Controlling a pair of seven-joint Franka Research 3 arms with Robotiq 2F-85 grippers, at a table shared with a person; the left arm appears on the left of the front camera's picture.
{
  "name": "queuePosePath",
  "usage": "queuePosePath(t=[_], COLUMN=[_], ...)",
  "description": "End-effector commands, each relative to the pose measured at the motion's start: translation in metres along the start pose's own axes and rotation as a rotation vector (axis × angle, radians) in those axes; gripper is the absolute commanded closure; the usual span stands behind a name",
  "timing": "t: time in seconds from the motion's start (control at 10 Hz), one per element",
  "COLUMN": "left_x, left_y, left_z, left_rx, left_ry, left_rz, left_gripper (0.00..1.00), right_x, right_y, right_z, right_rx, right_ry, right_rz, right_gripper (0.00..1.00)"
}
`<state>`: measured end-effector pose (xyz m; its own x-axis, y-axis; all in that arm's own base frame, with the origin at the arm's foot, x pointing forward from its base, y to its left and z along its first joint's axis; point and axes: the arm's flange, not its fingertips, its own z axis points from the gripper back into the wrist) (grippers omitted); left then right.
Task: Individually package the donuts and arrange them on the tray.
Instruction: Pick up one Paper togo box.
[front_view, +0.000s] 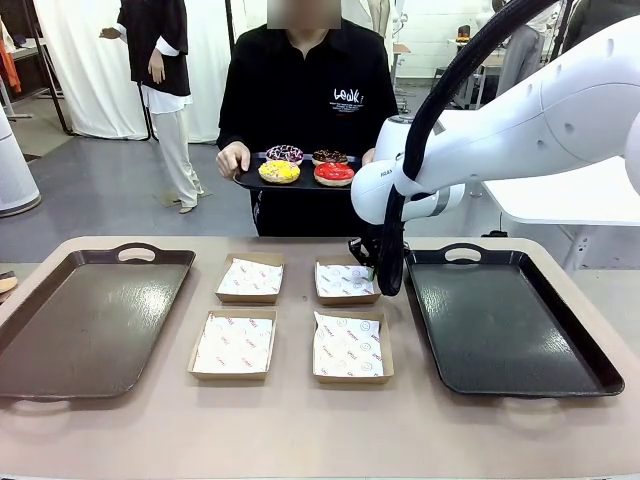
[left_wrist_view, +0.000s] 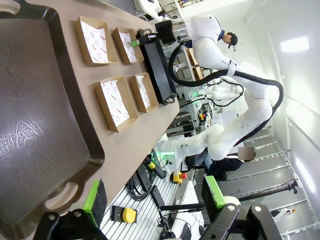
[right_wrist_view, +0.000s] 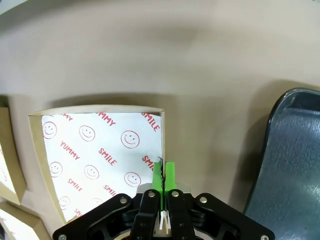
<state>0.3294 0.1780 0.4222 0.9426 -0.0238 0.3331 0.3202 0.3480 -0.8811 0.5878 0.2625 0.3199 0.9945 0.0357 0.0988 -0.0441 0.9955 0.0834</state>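
Across the tan worktop (front_view: 300, 440), a person holds a small black tray (front_view: 300, 187) level. On it lie four ring donuts (front_view: 279, 172), flat with holes up, in two rows: yellow and glossy red in front, sprinkled and dark chocolate behind. The right jaws are pressed together on the thin side wall of a paper-lined cardboard box (right_wrist_view: 35, 150), while the left jaws stand spread near a textured brown tray (left_wrist_view: 40, 125).

A grey floor (front_view: 100, 200) stretched behind the tan table (front_view: 300, 440), with a white curtain (front_view: 90, 70) hanging at the far left. A white side table (front_view: 580, 205) stood at the right.
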Motion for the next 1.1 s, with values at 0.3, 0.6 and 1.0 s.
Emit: queuePosePath(t=[0.3, 0.6, 1.0], left_x=[-0.001, -0.001, -0.001], left_y=[-0.001, -0.001, -0.001], left_z=[0.001, 0.001, 0.001], left_rx=[-0.013, -0.013, -0.013], left_ry=[-0.009, -0.009, -0.009], left_rz=[-0.009, -0.009, -0.009], left_gripper=[0.00, 0.00, 0.00], right_x=[0.003, -0.008, 0.006], right_y=[0.002, 0.014, 0.024], right_z=[0.014, 0.077, 0.161], right_rx=[0.002, -0.039, -0.059], right_ry=[0.029, 0.043, 0.016], right_rz=[-0.175, -0.142, -0.114], right_gripper=[1.00, 1.00, 1.00])
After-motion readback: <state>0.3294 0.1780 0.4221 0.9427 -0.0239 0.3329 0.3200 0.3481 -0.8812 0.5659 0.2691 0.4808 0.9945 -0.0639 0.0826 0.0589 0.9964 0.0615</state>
